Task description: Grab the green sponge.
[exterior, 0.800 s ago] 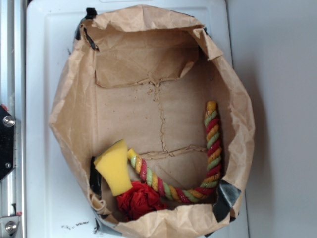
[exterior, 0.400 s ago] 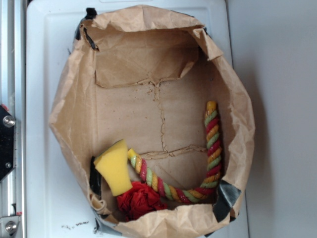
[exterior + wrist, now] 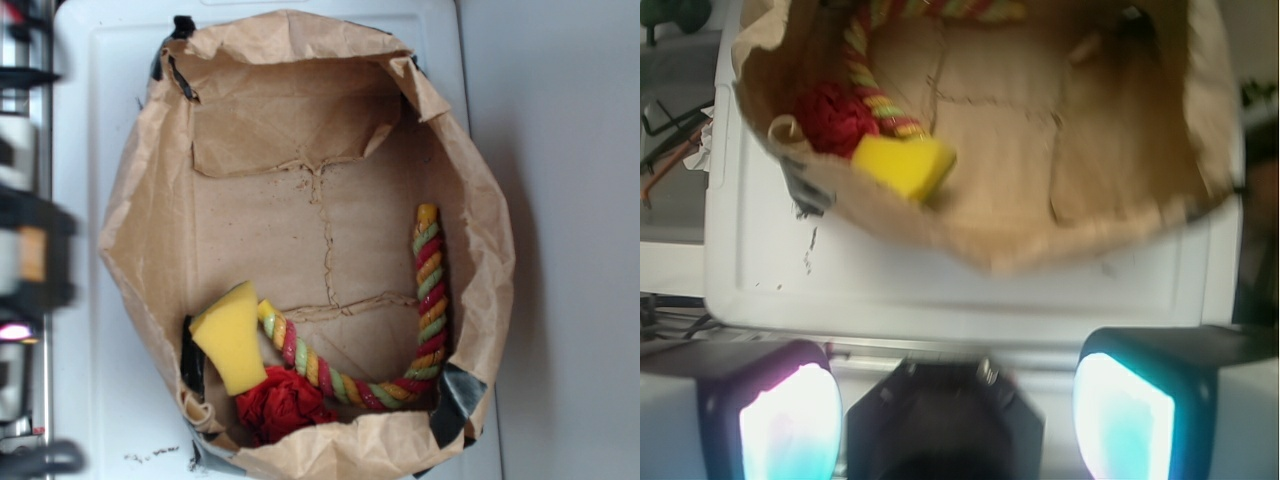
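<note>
One green sponge (image 3: 232, 338), really more yellow than green, a soft foam wedge that's wider at one end, sits at the near-left corner of the bag floor. Touching it: one twisted rope (image 3: 400, 330) in red, yellow and green, curving off to the right, and one red cloth ball (image 3: 283, 403), crumpled, just beside it. All three are inside one crinkly brown paper bag (image 3: 150, 200) on a white tray (image 3: 85, 120). The gripper (image 3: 955, 400) hangs outside the bag, pads (image 3: 790, 420) spread apart, nothing between them.
</note>
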`<state>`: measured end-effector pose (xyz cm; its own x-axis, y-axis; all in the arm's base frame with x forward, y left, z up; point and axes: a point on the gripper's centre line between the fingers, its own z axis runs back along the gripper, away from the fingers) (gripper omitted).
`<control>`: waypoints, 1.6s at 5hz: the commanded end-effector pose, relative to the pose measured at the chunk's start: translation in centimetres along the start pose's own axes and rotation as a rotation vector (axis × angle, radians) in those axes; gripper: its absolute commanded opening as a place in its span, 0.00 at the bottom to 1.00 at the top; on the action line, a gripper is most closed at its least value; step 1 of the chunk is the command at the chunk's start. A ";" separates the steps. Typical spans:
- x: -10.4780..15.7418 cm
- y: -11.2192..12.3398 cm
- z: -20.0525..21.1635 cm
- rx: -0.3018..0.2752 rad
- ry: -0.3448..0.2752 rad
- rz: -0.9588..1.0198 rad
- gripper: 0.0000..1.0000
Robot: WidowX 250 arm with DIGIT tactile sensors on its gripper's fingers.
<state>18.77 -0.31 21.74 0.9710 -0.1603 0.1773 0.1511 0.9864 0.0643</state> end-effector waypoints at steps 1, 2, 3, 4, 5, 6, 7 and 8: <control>4.7 1.1 -4.0 -0.035 -0.037 -0.258 1.00; 5.7 1.2 -6.7 0.016 -0.024 -0.316 1.00; 6.1 1.3 -8.9 0.071 -0.030 -0.358 1.00; 5.7 0.9 -10.6 0.065 -0.023 -0.425 1.00; 5.0 1.1 -11.6 -0.001 -0.033 -0.496 1.00; 4.7 0.9 -12.8 -0.055 -0.029 -0.574 1.00; 4.6 1.7 -12.5 -0.136 -0.046 -0.579 1.00; 5.4 3.6 -11.0 -0.143 -0.085 -0.532 1.00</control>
<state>26.09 2.18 10.95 0.7305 -0.6478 0.2162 0.6653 0.7465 -0.0112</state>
